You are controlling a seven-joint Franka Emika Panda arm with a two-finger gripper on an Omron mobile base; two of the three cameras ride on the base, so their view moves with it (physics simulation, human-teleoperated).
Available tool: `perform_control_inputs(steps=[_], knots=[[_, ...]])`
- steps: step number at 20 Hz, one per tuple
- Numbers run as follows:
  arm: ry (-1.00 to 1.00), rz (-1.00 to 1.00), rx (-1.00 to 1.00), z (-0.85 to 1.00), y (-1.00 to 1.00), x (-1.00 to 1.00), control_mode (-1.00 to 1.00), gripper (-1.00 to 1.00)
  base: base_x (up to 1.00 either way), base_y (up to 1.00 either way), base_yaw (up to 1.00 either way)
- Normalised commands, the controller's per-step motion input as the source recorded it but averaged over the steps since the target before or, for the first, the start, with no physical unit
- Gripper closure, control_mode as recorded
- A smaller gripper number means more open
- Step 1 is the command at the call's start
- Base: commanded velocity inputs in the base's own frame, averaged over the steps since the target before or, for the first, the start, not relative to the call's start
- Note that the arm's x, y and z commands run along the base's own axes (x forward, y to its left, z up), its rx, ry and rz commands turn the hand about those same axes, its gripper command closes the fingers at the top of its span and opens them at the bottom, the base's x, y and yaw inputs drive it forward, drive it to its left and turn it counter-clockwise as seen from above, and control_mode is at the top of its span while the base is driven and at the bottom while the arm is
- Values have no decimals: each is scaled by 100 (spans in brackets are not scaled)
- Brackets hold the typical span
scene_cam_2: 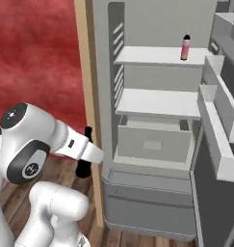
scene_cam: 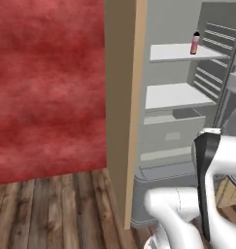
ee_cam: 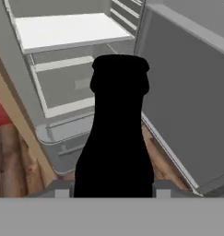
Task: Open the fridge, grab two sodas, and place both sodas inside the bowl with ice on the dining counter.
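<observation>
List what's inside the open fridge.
A pink soda stands alone on the fridge's top shelf. The shelf below is bare. The drawer's contents are hidden by its front.

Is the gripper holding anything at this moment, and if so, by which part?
Yes: the gripper is shut on the dark soda bottle, fingers clamped on either side of its lower body, cap pointing up.

Matt grey metallic fridge (scene_cam_2: 152,202), wooden plank floor (scene_cam: 56,209)
</observation>
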Motion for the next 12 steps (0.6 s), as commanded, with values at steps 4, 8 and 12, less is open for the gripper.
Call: perform_control_inputs(steps=[4, 8, 12], knots=[[0, 0, 0, 0, 0, 0, 100, 100, -93, 41, -47], [0, 0, 0, 0, 0, 0, 100, 100, -99, 30, -45], [0, 0, 0, 0, 0, 0, 100, 100, -100, 8, -42]])
